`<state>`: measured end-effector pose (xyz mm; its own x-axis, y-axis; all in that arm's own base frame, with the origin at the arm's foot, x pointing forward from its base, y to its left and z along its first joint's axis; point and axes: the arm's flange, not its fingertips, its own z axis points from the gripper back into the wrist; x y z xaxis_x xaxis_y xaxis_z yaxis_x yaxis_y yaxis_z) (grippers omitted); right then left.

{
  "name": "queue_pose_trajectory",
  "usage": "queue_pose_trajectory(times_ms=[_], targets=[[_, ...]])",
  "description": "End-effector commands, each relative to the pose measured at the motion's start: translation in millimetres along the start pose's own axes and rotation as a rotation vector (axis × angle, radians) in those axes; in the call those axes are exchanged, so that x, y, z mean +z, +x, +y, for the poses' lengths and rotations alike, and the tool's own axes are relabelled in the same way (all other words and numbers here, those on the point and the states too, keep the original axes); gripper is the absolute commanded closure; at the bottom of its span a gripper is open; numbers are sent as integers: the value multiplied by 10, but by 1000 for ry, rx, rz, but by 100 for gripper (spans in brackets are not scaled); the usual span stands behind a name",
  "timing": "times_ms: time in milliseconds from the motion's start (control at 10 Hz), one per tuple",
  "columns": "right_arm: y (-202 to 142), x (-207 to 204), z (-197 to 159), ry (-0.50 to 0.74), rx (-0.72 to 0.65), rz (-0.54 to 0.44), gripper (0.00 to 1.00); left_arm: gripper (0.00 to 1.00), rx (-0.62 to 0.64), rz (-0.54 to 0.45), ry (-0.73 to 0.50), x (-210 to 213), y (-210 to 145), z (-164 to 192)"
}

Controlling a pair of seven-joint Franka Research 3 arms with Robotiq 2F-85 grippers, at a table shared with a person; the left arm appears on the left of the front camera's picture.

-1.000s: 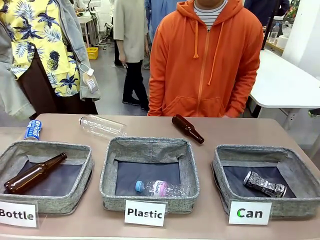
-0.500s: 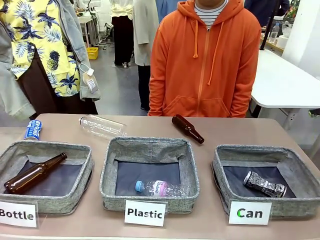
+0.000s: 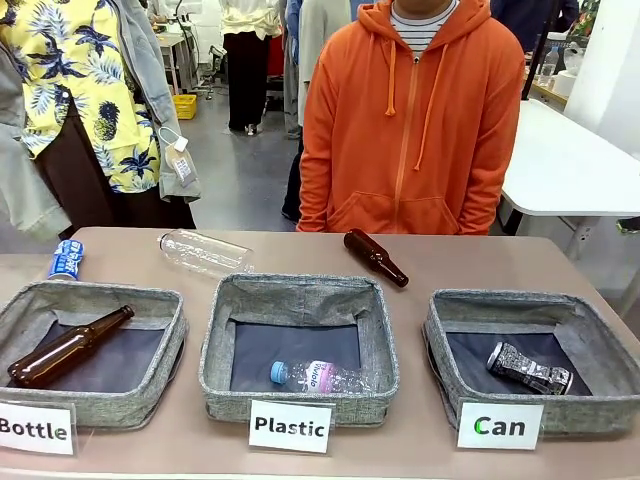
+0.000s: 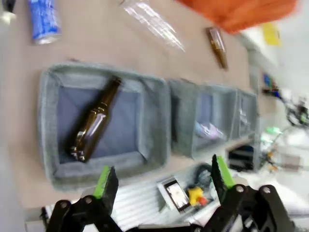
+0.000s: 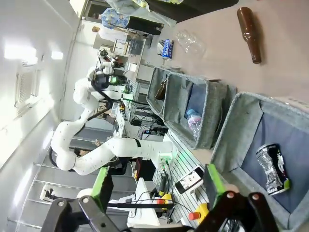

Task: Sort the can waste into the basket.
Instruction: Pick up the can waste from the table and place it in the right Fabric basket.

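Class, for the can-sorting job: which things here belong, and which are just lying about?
Job: dark can, blue-and-white can, Can basket.
Lying about: loose brown bottle, loose clear bottle, binned brown bottle, binned plastic bottle, Bottle bin, Plastic bin.

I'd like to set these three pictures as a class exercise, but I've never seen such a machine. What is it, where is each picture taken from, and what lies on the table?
It is a robot with two arms at a table, facing a person in an orange hoodie. One picture looks across the table from between the arms. The other two come from cameras on the wrists, each looking past its own gripper: the left gripper and the right gripper are both open and hold nothing. The basket marked Can holds a dark crushed can. A blue-and-white can lies loose on the table beyond the Bottle bin; a clear bottle and a brown bottle lie loose too.
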<state>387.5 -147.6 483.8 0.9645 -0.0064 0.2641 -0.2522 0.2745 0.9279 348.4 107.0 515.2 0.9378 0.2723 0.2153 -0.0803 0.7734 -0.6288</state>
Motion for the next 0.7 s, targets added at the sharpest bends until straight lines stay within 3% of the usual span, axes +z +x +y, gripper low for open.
queue_pose_trajectory(times_ms=[0,100,300,500,600], targets=[[-4,20,15,-2,18,5,0,0,232,126,256,-347,463,105],[-4,20,15,-2,18,5,0,0,282,89,346,-506,605,56],[-4,20,15,-2,18,5,0,0,133,37,521,-719,942,-10],[-4,20,15,-2,18,5,0,0,-17,-128,497,-726,1061,-65],[-4,20,15,-2,18,5,0,0,48,-165,439,-661,1065,-110]])
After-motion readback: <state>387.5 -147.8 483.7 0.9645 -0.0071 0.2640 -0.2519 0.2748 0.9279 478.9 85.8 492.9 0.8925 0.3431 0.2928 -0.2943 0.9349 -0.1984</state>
